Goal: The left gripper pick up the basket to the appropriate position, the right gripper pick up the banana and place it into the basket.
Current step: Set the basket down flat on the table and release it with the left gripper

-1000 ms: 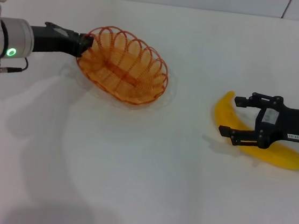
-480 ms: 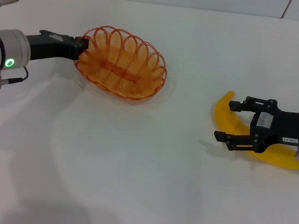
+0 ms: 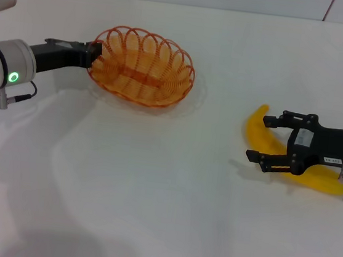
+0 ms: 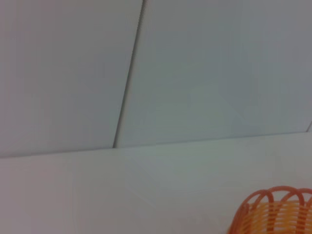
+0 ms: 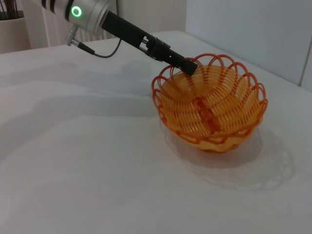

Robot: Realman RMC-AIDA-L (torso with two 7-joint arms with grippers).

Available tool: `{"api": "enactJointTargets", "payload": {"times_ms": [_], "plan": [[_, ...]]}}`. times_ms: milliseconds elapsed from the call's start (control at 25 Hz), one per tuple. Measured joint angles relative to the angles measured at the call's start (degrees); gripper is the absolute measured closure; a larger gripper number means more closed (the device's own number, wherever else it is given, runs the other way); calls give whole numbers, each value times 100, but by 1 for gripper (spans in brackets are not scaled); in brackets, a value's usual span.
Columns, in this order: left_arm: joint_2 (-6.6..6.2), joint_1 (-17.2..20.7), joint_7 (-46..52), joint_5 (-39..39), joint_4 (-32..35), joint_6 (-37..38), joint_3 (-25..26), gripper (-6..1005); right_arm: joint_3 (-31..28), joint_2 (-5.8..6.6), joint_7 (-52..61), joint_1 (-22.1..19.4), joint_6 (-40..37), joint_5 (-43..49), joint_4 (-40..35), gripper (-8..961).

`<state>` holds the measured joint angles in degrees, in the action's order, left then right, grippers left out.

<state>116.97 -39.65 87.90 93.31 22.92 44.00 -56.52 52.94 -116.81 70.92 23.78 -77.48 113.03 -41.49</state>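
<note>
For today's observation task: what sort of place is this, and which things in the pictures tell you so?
Probably a robot test bench, not a kitchen: a bare white table, plain panelled walls, and only an orange wire basket and a banana set out between two robot arms.

The surface [image 3: 152,188] is plain white and smooth, meeting a pale panelled wall at its far edge. An orange wire basket [image 3: 142,67] sits toward its far left part; whether its base rests fully on the surface cannot be told. A yellow banana [image 3: 259,133] lies flat on the surface at the right, well apart from the basket. Soft grey shadows fall across the near left part.
</note>
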Motion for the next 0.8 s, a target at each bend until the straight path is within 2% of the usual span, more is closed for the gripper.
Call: {"api": "enactJointTargets", "payload": {"times_ms": [800], "plan": [[2,4,-81,-217,-367,3,-8,939,6,0,-79,74,23,4,131,73]]}}
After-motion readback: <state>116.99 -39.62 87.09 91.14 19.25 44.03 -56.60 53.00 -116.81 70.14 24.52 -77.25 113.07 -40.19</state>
